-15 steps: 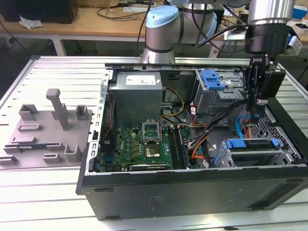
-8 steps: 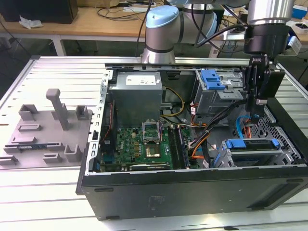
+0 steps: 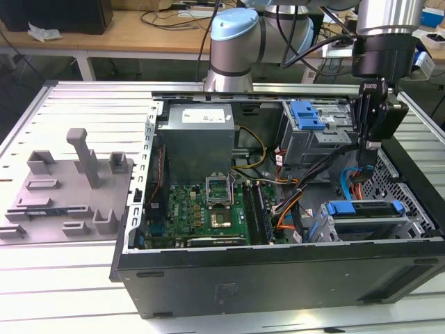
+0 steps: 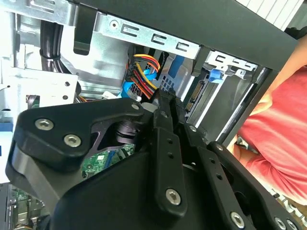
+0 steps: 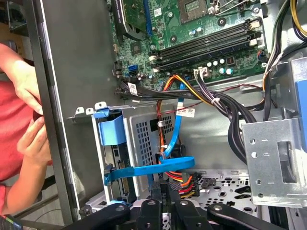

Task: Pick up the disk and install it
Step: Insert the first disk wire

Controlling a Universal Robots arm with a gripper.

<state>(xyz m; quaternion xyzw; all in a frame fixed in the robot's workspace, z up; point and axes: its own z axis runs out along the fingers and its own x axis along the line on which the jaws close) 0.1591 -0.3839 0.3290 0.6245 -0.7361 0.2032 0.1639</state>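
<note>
The disk, silver with a blue bracket at both ends, lies in the drive cage at the front of the open computer case, on the exterior view's right. My gripper hangs just above and behind that cage, apart from the disk. In the first wrist view the blue bracket shows at the cage's end, with my gripper a short way off. The black fingers are closed on something small between them; the gripper is not fully shut. The disk's connector end sits beyond the fingertips.
A grey power supply box, the green motherboard and cable bundles crowd the case. A blue latch tops the upper bay. A blue ribbon cable runs by the cage. A person's hands rest at the case wall. A grey fixture plate lies outside.
</note>
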